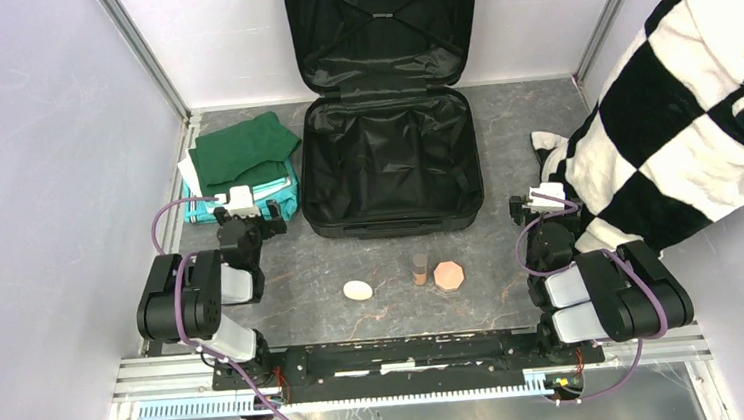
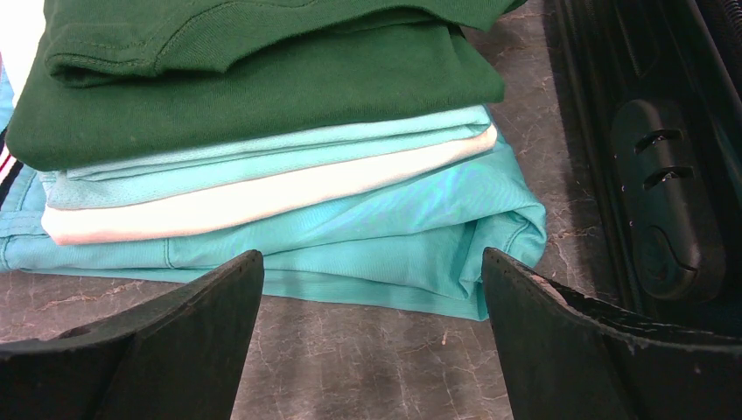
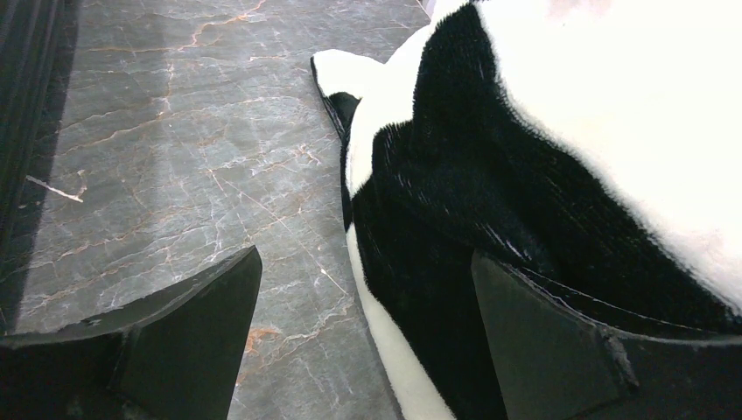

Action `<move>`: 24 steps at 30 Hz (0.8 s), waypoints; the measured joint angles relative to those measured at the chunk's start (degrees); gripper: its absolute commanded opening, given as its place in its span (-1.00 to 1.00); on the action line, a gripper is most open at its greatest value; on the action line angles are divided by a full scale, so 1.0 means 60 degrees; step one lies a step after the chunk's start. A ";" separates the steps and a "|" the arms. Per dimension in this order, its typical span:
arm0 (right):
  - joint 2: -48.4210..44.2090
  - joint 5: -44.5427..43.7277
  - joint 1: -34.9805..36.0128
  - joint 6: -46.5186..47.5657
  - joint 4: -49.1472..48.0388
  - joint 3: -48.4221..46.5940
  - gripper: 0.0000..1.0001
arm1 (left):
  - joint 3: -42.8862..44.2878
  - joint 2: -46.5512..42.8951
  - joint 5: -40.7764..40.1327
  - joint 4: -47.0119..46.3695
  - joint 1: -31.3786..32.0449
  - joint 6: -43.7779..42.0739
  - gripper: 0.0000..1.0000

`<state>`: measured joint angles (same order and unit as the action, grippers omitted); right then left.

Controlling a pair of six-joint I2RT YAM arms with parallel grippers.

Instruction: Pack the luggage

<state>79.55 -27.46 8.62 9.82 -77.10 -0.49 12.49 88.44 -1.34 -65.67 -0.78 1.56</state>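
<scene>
The luggage (image 1: 394, 224) lies open at the back middle, its black-lined base empty and its lid (image 1: 383, 23) propped against the rear wall. Its dark side wall (image 2: 667, 206) fills the right of the left wrist view. A stack of folded clothes (image 1: 244, 165), green on top of teal and white (image 2: 262, 175), sits left of it. My left gripper (image 1: 245, 213) (image 2: 372, 289) is open just short of the stack's near edge. My right gripper (image 1: 546, 206) (image 3: 366, 267) is open low over the table, with the edge of a black-and-white checkered blanket (image 1: 672, 116) (image 3: 490, 192) lying between its fingers.
On the table in front of the luggage lie a white egg-shaped object (image 1: 357, 289), a small brown cylinder (image 1: 420, 268) and a pinkish octagonal piece (image 1: 448, 276). White walls with metal posts enclose the table left, right and behind. The blanket spills in over the right side.
</scene>
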 measured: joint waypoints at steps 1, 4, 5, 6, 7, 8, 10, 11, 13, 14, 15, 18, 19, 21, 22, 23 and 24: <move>0.0000 0.0000 0.0000 0.0000 0.0000 0.0000 0.96 | 0.0000 0.0000 0.0000 0.0000 0.0000 0.0000 0.99; 0.0000 0.0004 0.0000 0.0000 0.0004 0.0000 0.96 | 0.0000 0.0000 0.0000 0.0000 0.0000 0.0000 0.99; 0.0000 0.0004 0.0000 0.0000 0.0004 0.0000 0.96 | 0.0000 0.0000 0.0000 0.0000 0.0000 0.0000 0.99; 0.0000 0.0007 0.0000 -0.0004 0.0004 0.0000 0.96 | 0.0004 0.0000 0.0000 0.0000 0.0000 0.0000 0.99; 0.0000 0.0011 0.0000 -0.0004 0.0004 0.0000 0.96 | 0.0004 0.0000 0.0000 0.0000 0.0000 0.0000 0.99; -0.0011 -0.0007 0.0000 -0.0007 0.0000 0.0000 0.96 | 0.0004 0.0000 0.0033 -0.0004 0.0000 0.0000 0.99; -0.0200 -0.0113 0.0000 -0.0087 0.0146 0.0000 0.96 | 0.0004 -0.0080 0.0215 0.0073 -0.0033 0.0000 0.99; -0.0488 -0.0226 0.0000 -0.0138 0.0455 0.0000 0.96 | 0.0029 -0.0302 0.0368 0.0382 -0.0087 0.0000 0.99; -0.1158 -0.0448 0.0018 -0.0306 0.1395 -0.0109 0.96 | 0.0313 -0.0984 0.0678 0.1475 -0.0168 -0.0011 0.99; -0.1537 -0.0608 0.0029 -0.0517 0.2138 -0.0299 0.96 | 0.0692 -0.1362 0.0805 0.2361 -0.0193 -0.0022 0.99; -0.1836 -0.0750 0.0040 -0.0776 0.2805 -0.0532 0.96 | 0.1249 -0.1701 0.0940 0.3337 -0.0222 -0.0047 0.99; -0.2699 -0.1093 0.0044 -0.1960 0.4801 -0.1359 0.96 | 0.3209 -0.2229 0.1337 0.5923 -0.0237 -0.0295 0.99; -0.3024 -0.1315 0.0044 -0.2867 0.5788 -0.1752 0.96 | 0.3923 -0.2371 0.1486 0.6790 -0.0237 -0.0430 0.99; -0.3315 -0.1486 0.0033 -0.4120 0.7337 -0.2452 0.96 | 0.5085 -0.2616 0.1800 0.8331 -0.0251 -0.0714 0.99; -0.3373 -0.1443 0.0022 -0.4513 0.7930 -0.2761 0.96 | 0.5570 -0.2718 0.1960 0.9005 -0.0251 -0.0856 0.99; -0.3402 -0.1341 0.0011 -0.4823 0.8429 -0.3027 0.96 | 0.5901 -0.2761 0.2087 0.9493 -0.0251 -0.0954 0.99; -0.3439 -0.1089 -0.0004 -0.5074 0.8961 -0.3293 0.96 | 0.6339 -0.2779 0.2266 1.0094 -0.0251 -0.1075 0.99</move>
<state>58.92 -34.00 8.60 -20.62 -23.33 -20.25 50.52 71.77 12.25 -5.10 -2.28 -4.89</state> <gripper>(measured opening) 0.979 0.994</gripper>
